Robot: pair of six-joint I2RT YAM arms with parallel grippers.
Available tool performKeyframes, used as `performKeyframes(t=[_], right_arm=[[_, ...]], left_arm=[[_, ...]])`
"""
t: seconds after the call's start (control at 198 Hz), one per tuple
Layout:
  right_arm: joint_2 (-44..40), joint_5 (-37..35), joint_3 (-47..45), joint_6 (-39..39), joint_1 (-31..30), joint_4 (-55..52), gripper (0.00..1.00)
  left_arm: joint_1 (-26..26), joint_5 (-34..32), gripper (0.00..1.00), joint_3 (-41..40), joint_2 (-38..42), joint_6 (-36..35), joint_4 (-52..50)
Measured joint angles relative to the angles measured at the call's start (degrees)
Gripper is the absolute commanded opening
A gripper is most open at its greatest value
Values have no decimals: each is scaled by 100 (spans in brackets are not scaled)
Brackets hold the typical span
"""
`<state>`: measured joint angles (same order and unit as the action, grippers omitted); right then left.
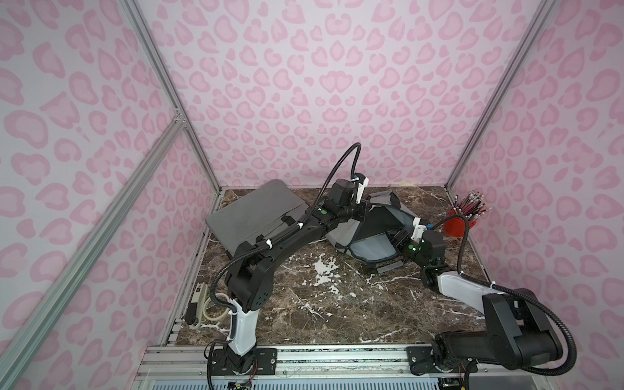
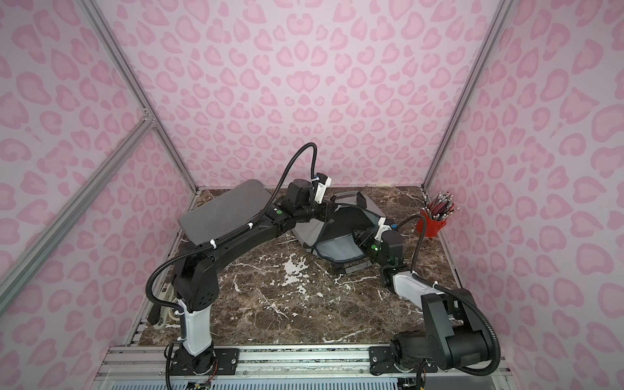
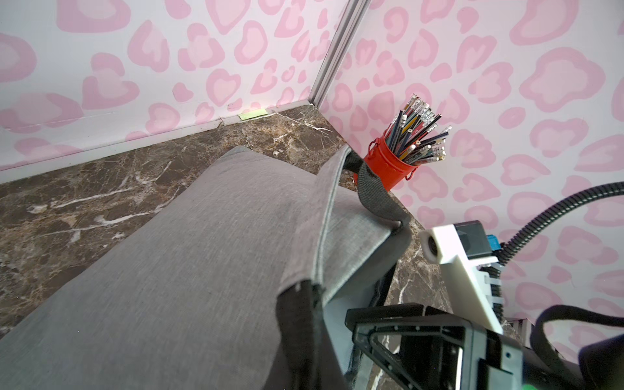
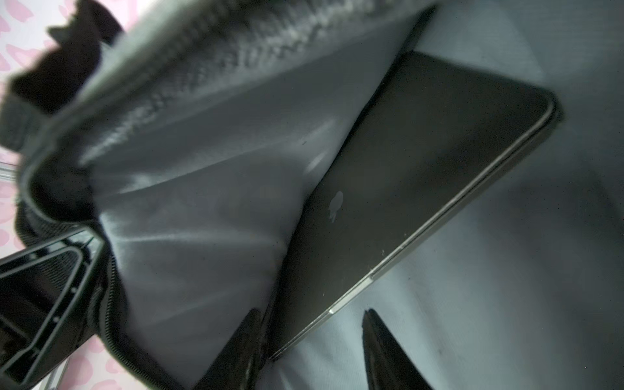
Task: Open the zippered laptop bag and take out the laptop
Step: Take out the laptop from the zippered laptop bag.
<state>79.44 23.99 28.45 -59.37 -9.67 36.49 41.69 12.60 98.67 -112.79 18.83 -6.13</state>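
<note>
The grey laptop bag [image 1: 341, 236] [image 2: 305, 233] lies unzipped at the back middle of the marble table, its upper flap [image 3: 185, 270] raised. My left gripper [image 1: 363, 212] is shut on the flap's zipper edge by the black handle; one of its fingers [image 4: 44, 297] shows at that edge in the right wrist view. My right gripper [image 1: 395, 236] [image 4: 314, 337] reaches into the bag's mouth. It is open, its two dark fingertips either side of the near edge of the dark grey laptop [image 4: 422, 162], which lies on the pale lining.
A flat grey pad [image 1: 250, 209] leans at the back left. A red cup of pencils [image 1: 459, 226] [image 3: 388, 162] stands at the right wall. A grey strap piece [image 1: 385, 268] lies in front of the bag. A power strip [image 1: 199, 300] sits beside the left arm's base.
</note>
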Motion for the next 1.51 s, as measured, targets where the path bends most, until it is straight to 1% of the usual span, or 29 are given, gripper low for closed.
performKeyframes(t=[0.262, 0.444, 0.676, 0.827, 0.983, 1.129, 1.195, 1.23, 1.296, 1.341, 1.417, 1.452, 1.513], right_arm=[[463, -153, 20, -262, -160, -96, 52], [817, -188, 37, -304, -262, 2, 52], [1410, -151, 431, -321, -337, 402, 51], [1825, -144, 699, -323, -380, 490, 50], [2146, -197, 841, -323, -450, 688, 44], [2350, -216, 850, -393, -533, 1005, 43], [2444, -219, 848, -411, -564, 1211, 38], [2490, -240, 850, -457, -570, 1296, 34], [2544, -297, 859, -501, -595, 1379, 22], [2555, -319, 874, -678, -610, 1486, 14], [2533, -372, 925, -940, -619, 1692, 4], [2492, -409, 933, -942, -619, 1766, 0], [2393, -468, 931, -866, -623, 1711, 0]], left_arm=[[-7, 2, 1, 33, -28, 20, 2], [-7, 31, 1, 35, -28, 61, 4], [-7, 155, 1, -101, -24, 168, 72], [-7, 208, 1, -181, -13, 212, 133], [-11, 216, 1, -225, 70, 256, 151], [-7, 256, 1, -258, 151, 330, 153], [-9, 262, 1, -267, 160, 361, 153], [-9, 260, 1, -267, 160, 374, 153], [-11, 258, 1, -267, 160, 400, 153], [-11, 247, 1, -275, 160, 398, 146], [-9, 269, 1, -302, 160, 398, 98], [-7, 293, 1, -321, 160, 398, 72], [-11, 302, 1, -361, 162, 398, 83]])
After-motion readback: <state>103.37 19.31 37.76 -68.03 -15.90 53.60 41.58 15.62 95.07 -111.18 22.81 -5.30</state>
